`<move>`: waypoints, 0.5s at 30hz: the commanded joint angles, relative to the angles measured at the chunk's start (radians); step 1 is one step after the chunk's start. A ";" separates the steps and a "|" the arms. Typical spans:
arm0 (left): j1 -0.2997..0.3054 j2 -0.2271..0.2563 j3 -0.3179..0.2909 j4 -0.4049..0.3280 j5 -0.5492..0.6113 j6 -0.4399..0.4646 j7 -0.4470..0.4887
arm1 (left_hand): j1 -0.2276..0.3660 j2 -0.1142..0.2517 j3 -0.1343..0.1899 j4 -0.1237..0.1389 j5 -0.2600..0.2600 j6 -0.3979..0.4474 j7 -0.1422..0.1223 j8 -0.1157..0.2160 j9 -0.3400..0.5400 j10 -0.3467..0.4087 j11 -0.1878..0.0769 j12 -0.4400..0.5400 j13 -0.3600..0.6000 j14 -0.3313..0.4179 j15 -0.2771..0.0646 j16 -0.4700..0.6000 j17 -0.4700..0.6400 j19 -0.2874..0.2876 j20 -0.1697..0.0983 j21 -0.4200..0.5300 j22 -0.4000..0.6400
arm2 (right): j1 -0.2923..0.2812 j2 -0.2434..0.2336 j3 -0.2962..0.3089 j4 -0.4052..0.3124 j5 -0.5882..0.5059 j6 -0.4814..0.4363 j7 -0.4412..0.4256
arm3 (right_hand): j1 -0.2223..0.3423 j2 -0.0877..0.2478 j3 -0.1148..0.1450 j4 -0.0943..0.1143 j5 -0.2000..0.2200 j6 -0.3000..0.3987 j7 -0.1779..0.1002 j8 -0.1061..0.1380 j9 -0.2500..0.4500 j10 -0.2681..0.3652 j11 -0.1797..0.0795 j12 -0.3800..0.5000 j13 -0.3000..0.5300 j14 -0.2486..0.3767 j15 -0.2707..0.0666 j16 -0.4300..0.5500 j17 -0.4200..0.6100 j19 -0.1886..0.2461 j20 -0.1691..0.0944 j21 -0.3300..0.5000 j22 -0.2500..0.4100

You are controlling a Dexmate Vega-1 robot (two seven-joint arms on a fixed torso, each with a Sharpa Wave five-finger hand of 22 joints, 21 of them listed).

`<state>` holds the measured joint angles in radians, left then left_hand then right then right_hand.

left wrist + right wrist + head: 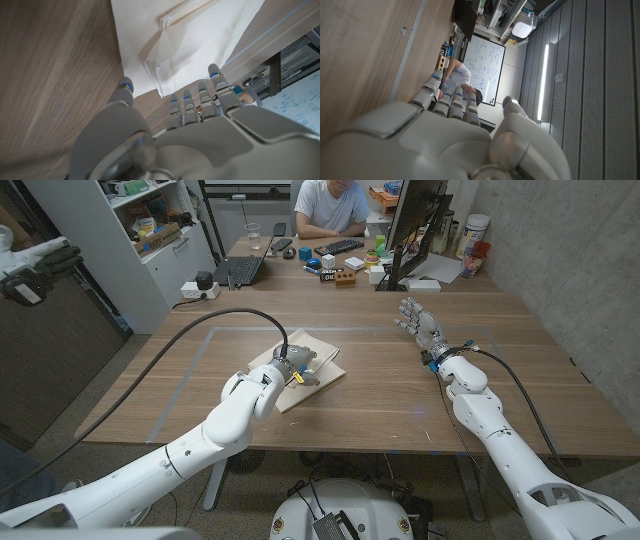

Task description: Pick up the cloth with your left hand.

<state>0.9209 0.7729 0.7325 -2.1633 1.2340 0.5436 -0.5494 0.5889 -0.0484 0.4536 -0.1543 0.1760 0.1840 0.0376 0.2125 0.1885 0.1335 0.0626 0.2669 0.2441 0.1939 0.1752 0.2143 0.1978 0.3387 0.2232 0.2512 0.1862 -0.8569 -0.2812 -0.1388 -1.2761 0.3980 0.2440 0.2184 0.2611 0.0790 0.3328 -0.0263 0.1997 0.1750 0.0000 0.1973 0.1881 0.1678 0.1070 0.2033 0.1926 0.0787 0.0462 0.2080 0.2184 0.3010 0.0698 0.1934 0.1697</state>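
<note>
The cloth (300, 367), a folded cream square, lies on the wooden surface (400, 390) in front of the robot, a little to its left of centre and turned at an angle to the near edge. The left hand (297, 368) is over the cloth's near side, fingers pointing nearly level, only slightly downward. From the left wrist view the fingers (192, 107) are spread and reach toward the folded corner of the cloth (180, 40), with the thumb out on the bare wood beside it; nothing is between them, so the hand is open and holds nothing (whether the fingertips already touch the fabric I cannot tell). That spread, with the thumb on one side and the fingers on the other, looks like preparation for pinching the stacked layers at the corner, where there is an edge to get under.

The right hand (418, 320) stands well apart on the robot's right, fingers apart and empty, likely parked there to keep out of the way. A person (330, 205) sits at the far end of the surface.
</note>
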 commanded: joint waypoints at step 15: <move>0.061 -0.052 -0.032 0.010 0.073 -0.029 -0.013 | 0.017 0.007 -0.006 0.002 -0.001 0.005 0.005 -0.001 0.002 0.007 0.000 0.005 0.006 0.006 0.001 0.001 0.002 -0.009 -0.001 -0.010 0.000 | 0.011 0.013 0.011 0.038 0.009 0.030 0.029 | -0.009 -0.005 0.005 -0.009 0.004 0.001 -0.004 -0.001 0.003 0.009 0.000 -0.001 0.003 0.008 0.002 0.001 0.000 0.002 0.002 0.001 0.004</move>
<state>0.9608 0.7434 0.7099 -2.1607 1.2969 0.5272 -0.5683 0.5942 -0.0431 0.4536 -0.1543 0.1760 0.1840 0.0375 0.2125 0.1884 0.1335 0.0626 0.2669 0.2440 0.1939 0.1751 0.2143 0.1977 0.3331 0.2220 0.2468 0.1863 -0.8480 -0.2718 -0.1333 -1.2523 0.4029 0.2601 0.2352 0.2570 0.0750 0.3370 -0.0304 0.1997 0.1750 0.0000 0.1973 0.1880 0.1678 0.1070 0.2033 0.1926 0.0787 0.0462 0.2080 0.2186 0.3010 0.0697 0.1934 0.1696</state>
